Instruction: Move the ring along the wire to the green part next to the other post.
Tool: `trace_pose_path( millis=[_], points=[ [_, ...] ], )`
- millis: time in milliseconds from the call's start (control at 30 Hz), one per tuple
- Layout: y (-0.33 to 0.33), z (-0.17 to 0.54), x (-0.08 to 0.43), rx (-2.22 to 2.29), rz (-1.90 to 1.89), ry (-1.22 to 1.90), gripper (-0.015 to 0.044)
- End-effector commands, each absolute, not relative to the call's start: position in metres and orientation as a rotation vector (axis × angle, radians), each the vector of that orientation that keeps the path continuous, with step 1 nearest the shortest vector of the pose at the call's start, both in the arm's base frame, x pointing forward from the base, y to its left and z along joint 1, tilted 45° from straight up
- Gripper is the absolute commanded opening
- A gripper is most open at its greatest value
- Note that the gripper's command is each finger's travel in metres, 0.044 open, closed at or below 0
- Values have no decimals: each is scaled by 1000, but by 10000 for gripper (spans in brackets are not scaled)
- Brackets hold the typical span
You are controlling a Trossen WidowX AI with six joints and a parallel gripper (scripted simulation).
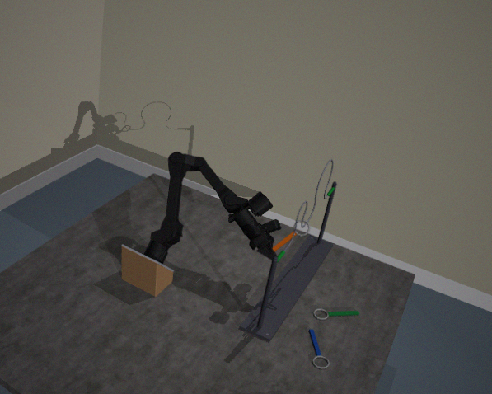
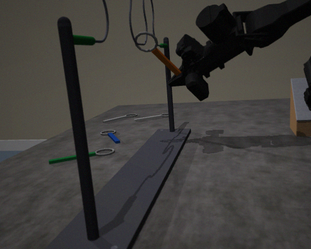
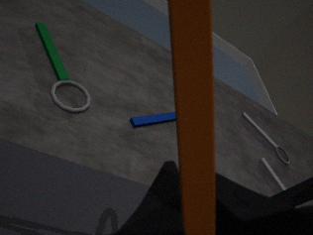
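Note:
My gripper (image 1: pixel 274 253) (image 2: pixel 175 79) (image 3: pixel 176 170) is shut on the orange handle (image 1: pixel 284 241) (image 2: pixel 166 61) (image 3: pixel 193 98), near its lower end. The handle slopes up to its ring (image 1: pixel 301 235) (image 2: pixel 146 32), which is around a low bend of the grey wire (image 1: pixel 317 186) (image 2: pixel 130 15). Wire and ring rim overlap in the exterior view; contact cannot be told. One green part (image 1: pixel 280 255) (image 2: pixel 163 45) is beside the post (image 1: pixel 268 292) (image 2: pixel 170 101) near my fingertips, whose gap to that post is unclear. The other green part (image 1: pixel 330 191) (image 2: pixel 83 40) is at the opposite post (image 1: pixel 327 216) (image 2: pixel 76 120).
The posts stand on a dark base (image 1: pixel 297 279) (image 2: pixel 139 160). Beyond it lie a green-handled ring (image 1: pixel 344 313) (image 2: pixel 63 159) (image 3: pixel 52 51), a blue-handled ring (image 1: pixel 315 342) (image 2: pixel 114 137) (image 3: pixel 154 119) and two pale ones. A wooden block (image 1: pixel 138 270) is by the arm's base.

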State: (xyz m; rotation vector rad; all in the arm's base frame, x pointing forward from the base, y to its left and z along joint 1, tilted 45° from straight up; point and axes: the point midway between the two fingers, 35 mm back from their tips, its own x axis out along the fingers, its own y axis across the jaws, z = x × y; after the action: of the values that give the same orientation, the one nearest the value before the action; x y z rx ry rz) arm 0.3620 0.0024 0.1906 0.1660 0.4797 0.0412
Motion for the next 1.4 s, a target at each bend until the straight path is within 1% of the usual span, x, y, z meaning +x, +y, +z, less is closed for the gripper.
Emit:
trace_pose_path(
  millis=[0, 767, 1367],
  points=[
    [-14, 192, 361, 72, 10, 486, -150],
    [-97, 215, 351, -476, -140, 540, -150],
    [-134, 246, 346, -772, -220, 558, -150]
  ],
)
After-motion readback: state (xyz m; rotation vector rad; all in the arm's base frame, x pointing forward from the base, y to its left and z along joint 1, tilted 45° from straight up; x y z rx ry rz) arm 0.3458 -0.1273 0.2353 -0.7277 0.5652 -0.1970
